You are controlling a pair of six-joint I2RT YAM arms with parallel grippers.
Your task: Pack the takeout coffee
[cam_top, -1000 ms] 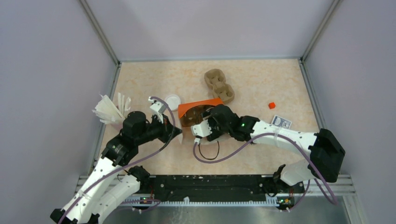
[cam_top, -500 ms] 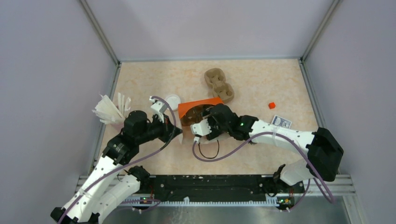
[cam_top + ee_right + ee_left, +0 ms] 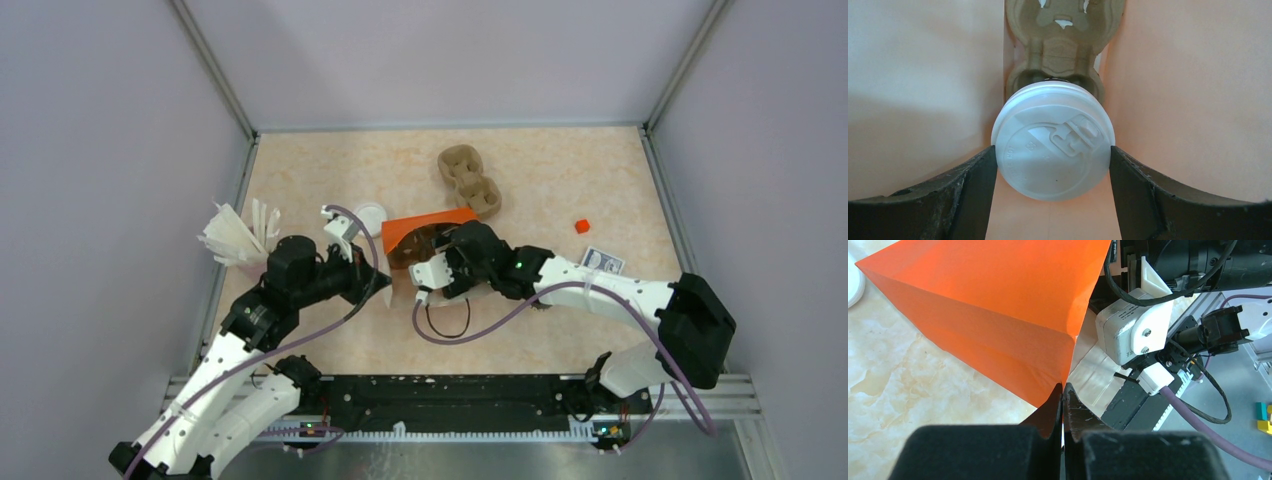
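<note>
The takeout coffee [image 3: 1053,140] lies inside the orange paper bag [image 3: 428,222], its white lid facing the right wrist camera. My right gripper [image 3: 1052,150] reaches into the bag's mouth and is shut on the cup, with one finger [image 3: 973,175] against each side of the lid. In the top view the cup is hidden by the bag and the right wrist. My left gripper [image 3: 1063,386] is shut on the corner edge of the orange bag [image 3: 998,305] at its mouth, well above the table.
A brown pulp tray [image 3: 1063,45] sits deep in the bag behind the cup. Another pulp tray [image 3: 468,183] lies on the table behind the bag. A white lid [image 3: 370,214], white paper wrappers [image 3: 235,235], a small red cube [image 3: 581,226] and a card [image 3: 603,262] also lie around.
The right arm has eased slightly left towards the bag. The left gripper keeps its pinch on the bag's edge.
</note>
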